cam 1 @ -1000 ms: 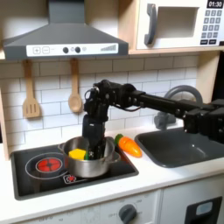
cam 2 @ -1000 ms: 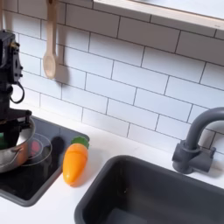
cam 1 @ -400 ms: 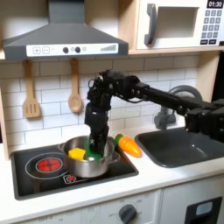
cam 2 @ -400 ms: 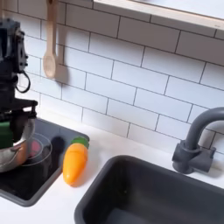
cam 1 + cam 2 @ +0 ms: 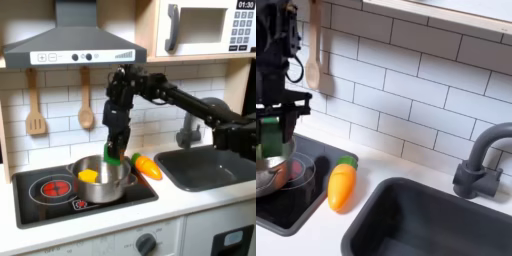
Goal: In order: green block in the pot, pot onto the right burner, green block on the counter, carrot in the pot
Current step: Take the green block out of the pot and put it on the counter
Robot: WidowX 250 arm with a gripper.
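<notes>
**Green block coming up out of the pot, pinched in my claw**

The green block (image 5: 110, 156) hangs at the pot's rim, its lower part still in the pot's mouth. In the second exterior view I see the block (image 5: 270, 136) as a bright green upright piece between my two fingers, so my claw (image 5: 271, 137) is clamped on the green block, pointing straight down. In the first exterior view my claw (image 5: 111, 153) sits over the pot's right half as that view shows it, with my black arm reaching in from the first exterior view's right.

The pot is shiny steel, fairly deep, and stands on the glossy black cooktop (image 5: 45, 205). In the first exterior view a yellow chunk (image 5: 89, 176) lies inside it, toward the first exterior view's left. A red ring burner (image 5: 55, 186) is printed on the cooktop to the pot's left in that view, uncovered. In the second exterior view the pot (image 5: 273, 171) is cut off by the frame's left edge, and I cannot tell what lies in it there.

The carrot (image 5: 147, 166) lies just beside the pot on its right in the first exterior view, at the cooktop's edge. In the second exterior view the carrot (image 5: 341, 184) lies with its green stub toward the tiled wall and its tip toward the camera.

Beyond that the pale surface (image 5: 326, 233) runs to the dark grey sink (image 5: 446, 220), with a grey faucet (image 5: 480, 160) behind it. Two wooden utensils (image 5: 85, 104) hang on the white tiles.
</notes>
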